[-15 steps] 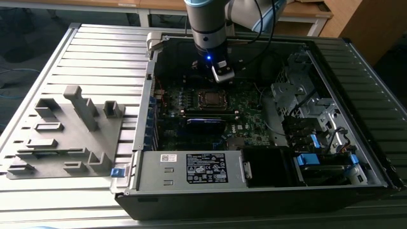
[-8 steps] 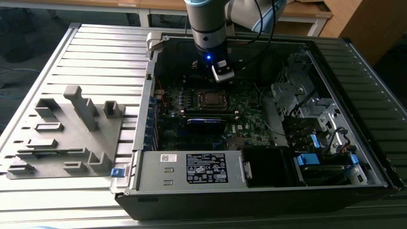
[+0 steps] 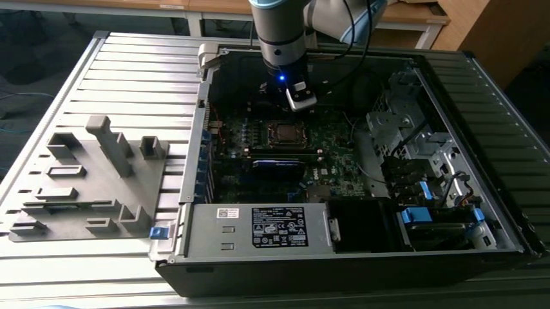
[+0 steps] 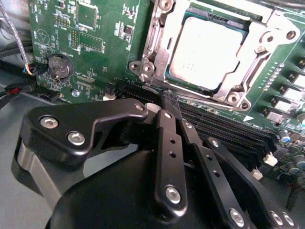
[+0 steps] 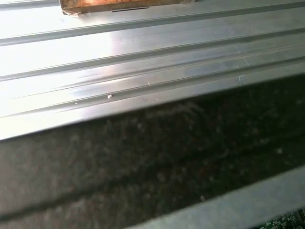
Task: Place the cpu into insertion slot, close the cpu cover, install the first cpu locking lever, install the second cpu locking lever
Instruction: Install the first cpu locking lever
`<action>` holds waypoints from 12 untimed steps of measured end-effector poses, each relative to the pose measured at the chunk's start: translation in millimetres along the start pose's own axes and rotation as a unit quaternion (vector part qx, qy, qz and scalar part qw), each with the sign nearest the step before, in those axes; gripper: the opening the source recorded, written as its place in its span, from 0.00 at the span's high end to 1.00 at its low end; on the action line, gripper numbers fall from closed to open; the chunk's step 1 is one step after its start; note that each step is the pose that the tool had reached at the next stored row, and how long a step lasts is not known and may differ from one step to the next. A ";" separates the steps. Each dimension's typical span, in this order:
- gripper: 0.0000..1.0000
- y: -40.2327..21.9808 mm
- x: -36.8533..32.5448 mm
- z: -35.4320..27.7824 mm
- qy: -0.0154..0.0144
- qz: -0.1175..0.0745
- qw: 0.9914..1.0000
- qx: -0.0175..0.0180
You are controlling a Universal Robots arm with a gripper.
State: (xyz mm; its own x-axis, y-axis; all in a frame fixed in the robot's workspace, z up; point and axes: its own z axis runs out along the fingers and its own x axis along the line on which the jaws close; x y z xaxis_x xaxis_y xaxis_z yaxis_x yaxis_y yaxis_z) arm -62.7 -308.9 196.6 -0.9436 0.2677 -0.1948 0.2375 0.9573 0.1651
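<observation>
We see the cpu (image 4: 207,52) seated in its socket, the cover (image 4: 164,36) closed over it. The gripper (image 4: 170,99), fingers pressed together and empty, sits at the socket's edge; we judge lever work remains.

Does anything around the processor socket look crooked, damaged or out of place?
Nothing stands out. The chip lies flat and square in its socket, the metal cover frame is down around it, and the pincer sits beside the socket's edge with its tips together.

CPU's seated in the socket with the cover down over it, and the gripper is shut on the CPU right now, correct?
Not quite. The cpu does sit in the socket with the cpu cover down around it, but the second wrist view shows the gripper holding nothing: its fingertips are together beside the socket's edge, off the chip.
</observation>
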 end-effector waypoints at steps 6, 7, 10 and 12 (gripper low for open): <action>0.89 -0.2 0.1 0.9 -0.002 -0.002 1.000 0.009; 0.89 -0.4 0.3 1.4 -0.003 -0.003 1.000 0.010; 0.89 -0.8 0.7 3.2 -0.003 -0.003 1.000 0.011; 0.89 -0.7 0.7 3.5 -0.003 -0.003 1.000 0.010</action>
State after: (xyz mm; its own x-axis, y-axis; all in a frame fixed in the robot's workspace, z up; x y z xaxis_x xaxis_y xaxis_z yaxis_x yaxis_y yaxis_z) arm -62.7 -308.9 192.9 -0.9434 0.2632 -0.2020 0.2372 0.9607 0.1439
